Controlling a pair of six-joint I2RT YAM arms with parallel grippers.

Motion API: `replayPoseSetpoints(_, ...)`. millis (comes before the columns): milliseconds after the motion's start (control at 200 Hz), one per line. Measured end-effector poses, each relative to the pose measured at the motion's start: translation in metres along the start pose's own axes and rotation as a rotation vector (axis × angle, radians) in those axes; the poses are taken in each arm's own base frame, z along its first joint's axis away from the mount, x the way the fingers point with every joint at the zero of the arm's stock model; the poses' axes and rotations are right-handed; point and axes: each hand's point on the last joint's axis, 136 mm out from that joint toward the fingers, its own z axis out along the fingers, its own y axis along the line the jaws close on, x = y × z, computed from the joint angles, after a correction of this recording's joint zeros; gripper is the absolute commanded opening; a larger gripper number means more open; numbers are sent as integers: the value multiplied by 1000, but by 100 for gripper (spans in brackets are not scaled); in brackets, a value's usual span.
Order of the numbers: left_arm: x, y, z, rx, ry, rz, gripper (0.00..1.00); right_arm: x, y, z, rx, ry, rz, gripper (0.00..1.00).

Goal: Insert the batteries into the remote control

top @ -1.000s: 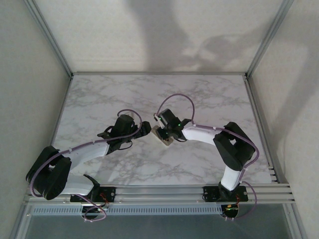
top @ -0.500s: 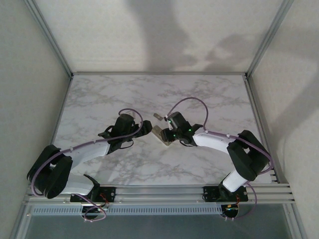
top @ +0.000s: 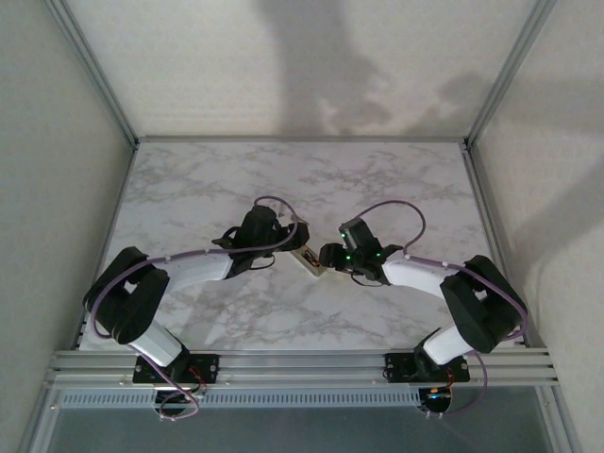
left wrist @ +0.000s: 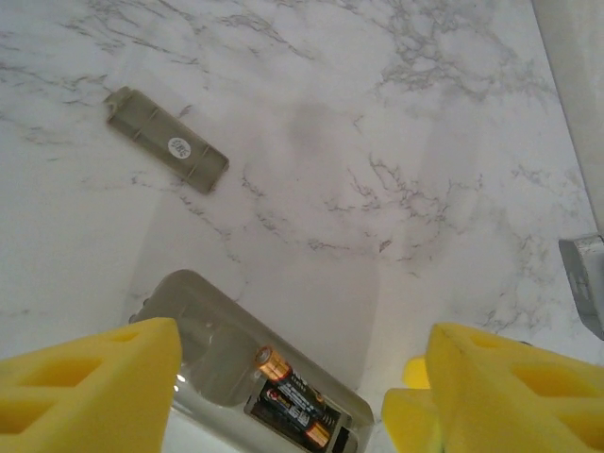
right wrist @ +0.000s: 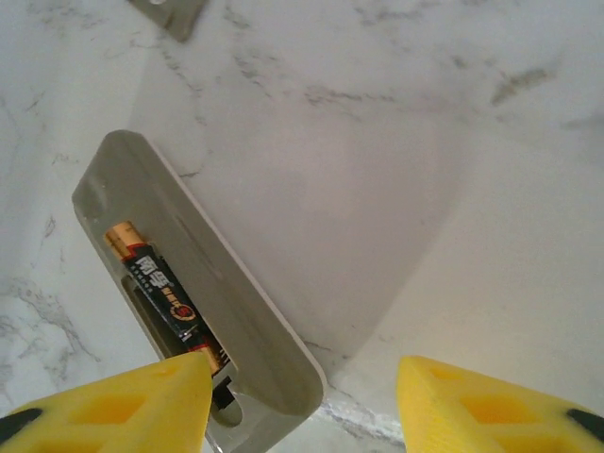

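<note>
The remote control [left wrist: 206, 316] looks light, stiff and slick, so pinch its long edges. Left hand [left wrist: 302, 351] and right hand [right wrist: 302, 370] flank it, open and empty.

Nothing legible. The battery [right wrist: 162, 288] carried red-and-white print on its dark wrap, too blurred to read (same from the left wrist). The grey cover [left wrist: 167, 153] at 10 o'clock there had a round white sticker [left wrist: 178, 145], characters unresolved.
</note>
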Motion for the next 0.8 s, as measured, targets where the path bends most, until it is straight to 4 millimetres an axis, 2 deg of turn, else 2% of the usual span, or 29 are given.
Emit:
replayPoseSetpoints(120,7,-2,4,22,28,7,65,8,-2,2,-21,20,103,55)
replayPoseSetpoints(185,8,-4,5,36,34,11,64,10,-1,3,-35,27,151,59)
replayPoseSetpoints(406,9,-16,6,100,48,31,62,8,7,4,-84,18,259,61)
replayPoseSetpoints(531,15,-17,10,116,71,38,62,7,11,4,-104,22,291,69)
replayPoseSetpoints(801,25,-16,16,132,108,39,62,12,6,6,-100,29,339,68)
